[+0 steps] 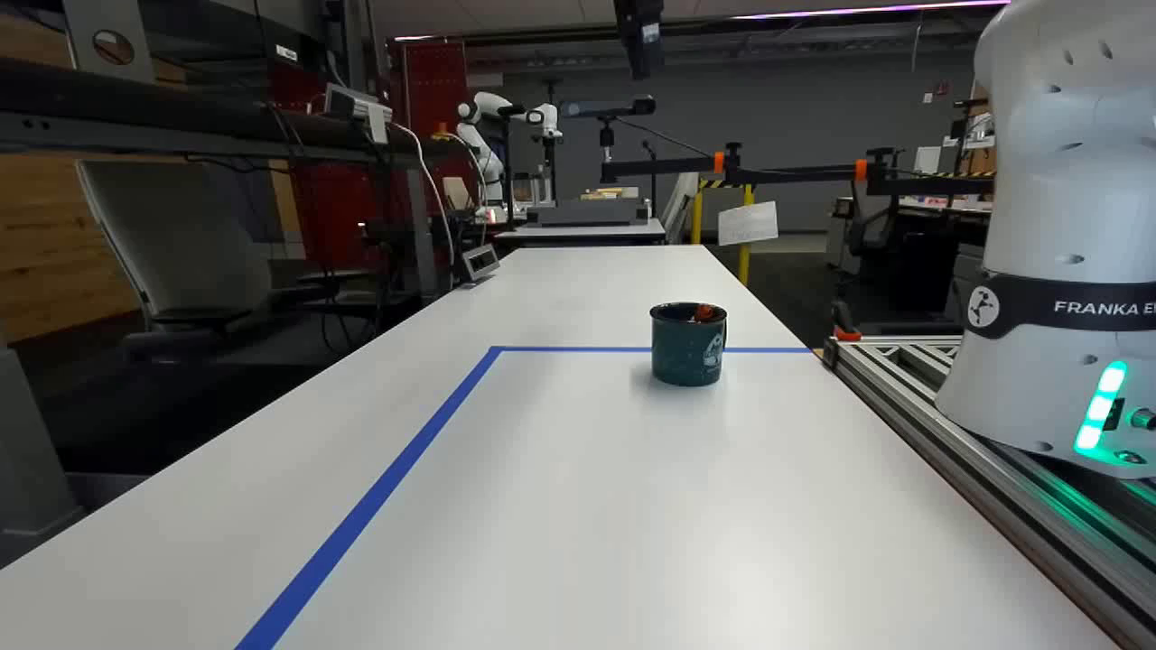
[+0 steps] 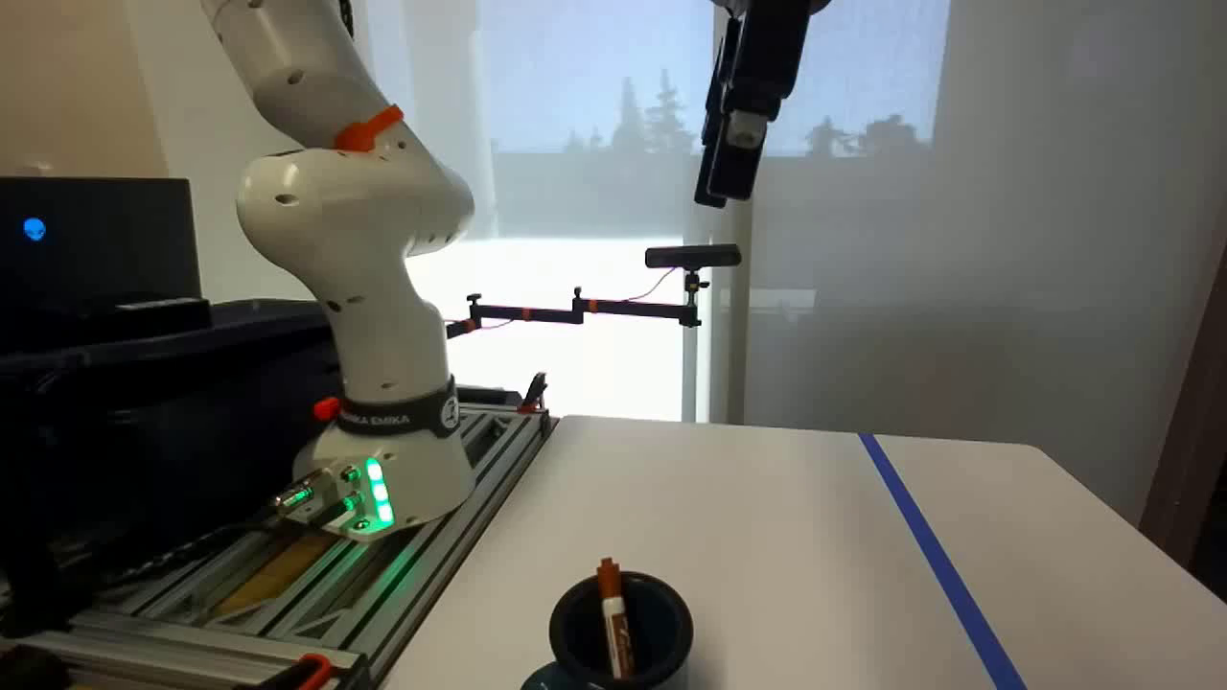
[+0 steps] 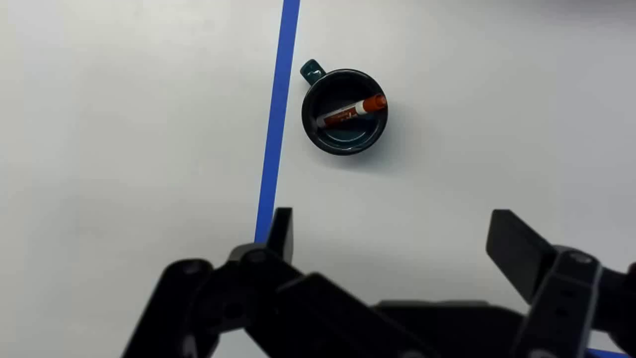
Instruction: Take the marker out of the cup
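Note:
The cup is a dark teal mug that stands upright on the white table. It also shows at the bottom of an exterior view, partly cut off, and in the wrist view, with its handle at upper left. The marker has an orange-red cap and a white band. It leans inside the cup, cap end at the rim; it also shows in both exterior views. My gripper is open and empty, high above the table. It also hangs at the top of both exterior views.
Blue tape marks lines on the white table; one line passes close to the cup's handle side. A metal rail with the arm's base runs along the table edge. A camera on a black boom stands beside the table.

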### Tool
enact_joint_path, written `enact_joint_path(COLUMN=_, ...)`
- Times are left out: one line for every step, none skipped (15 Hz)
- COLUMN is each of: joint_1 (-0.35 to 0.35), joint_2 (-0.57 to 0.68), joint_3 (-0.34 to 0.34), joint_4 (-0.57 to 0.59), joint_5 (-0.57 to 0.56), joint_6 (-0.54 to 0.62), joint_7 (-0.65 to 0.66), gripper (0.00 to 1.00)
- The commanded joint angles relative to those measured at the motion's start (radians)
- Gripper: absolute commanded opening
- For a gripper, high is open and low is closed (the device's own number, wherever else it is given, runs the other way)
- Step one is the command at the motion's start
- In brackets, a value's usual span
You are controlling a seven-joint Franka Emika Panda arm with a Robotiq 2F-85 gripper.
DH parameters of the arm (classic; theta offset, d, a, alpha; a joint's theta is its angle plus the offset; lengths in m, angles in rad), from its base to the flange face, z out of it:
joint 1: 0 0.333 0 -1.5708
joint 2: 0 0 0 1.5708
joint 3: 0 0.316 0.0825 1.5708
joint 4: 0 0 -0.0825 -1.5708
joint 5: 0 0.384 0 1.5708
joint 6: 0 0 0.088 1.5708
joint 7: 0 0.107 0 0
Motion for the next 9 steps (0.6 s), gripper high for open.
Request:
enact_joint_path(joint_1=0.006, joint_2=0.001, joint_3=-0.004, joint_4=0.003, joint_5=-0.001, joint_6=-0.002, joint_7=0.002, gripper=1.0)
enact_joint_path(joint_1=0.006, joint_2=0.0, joint_3=-0.004, joint_4=0.005, joint_5=-0.001, joint_6=-0.002, joint_7=0.002, gripper=1.0)
enact_joint_path(joint_1=0.006, joint_2=0.0, joint_3=-0.004, joint_4=0.005, joint_5=-0.001, joint_6=-0.002, joint_7=0.002, gripper=1.0)
enact_joint_path(joint_1=0.006, joint_2=0.0, joint_3=-0.004, joint_4=0.005, joint_5=-0.001, joint_6=-0.002, joint_7=0.002, gripper=1.0)
enact_joint_path(joint_1=0.006, joint_2=0.0, joint_3=-0.004, joint_4=0.005, joint_5=-0.001, joint_6=-0.002, joint_7=0.002, gripper=1.0)
enact_joint_path(joint_1=0.006, joint_2=0.0, joint_3=-0.004, joint_4=0.005, joint_5=-0.001, joint_6=-0.002, joint_7=0.002, gripper=1.0)
enact_joint_path(joint_1=0.006, joint_2=0.0, joint_3=-0.004, joint_4=0.005, joint_5=-0.001, joint_6=-0.002, joint_7=0.002, gripper=1.0)
enact_joint_path(joint_1=0.006, joint_2=0.0, joint_3=-0.004, joint_4=0.005, joint_5=-0.001, joint_6=-0.002, joint_7=0.002, gripper=1.0)
enact_joint_path(joint_1=0.001, joint_2=0.015, joint_3=-0.003, joint_4=-0.001, joint_5=0.003, joint_6=0.016, joint_7=0.031, gripper=1.0)
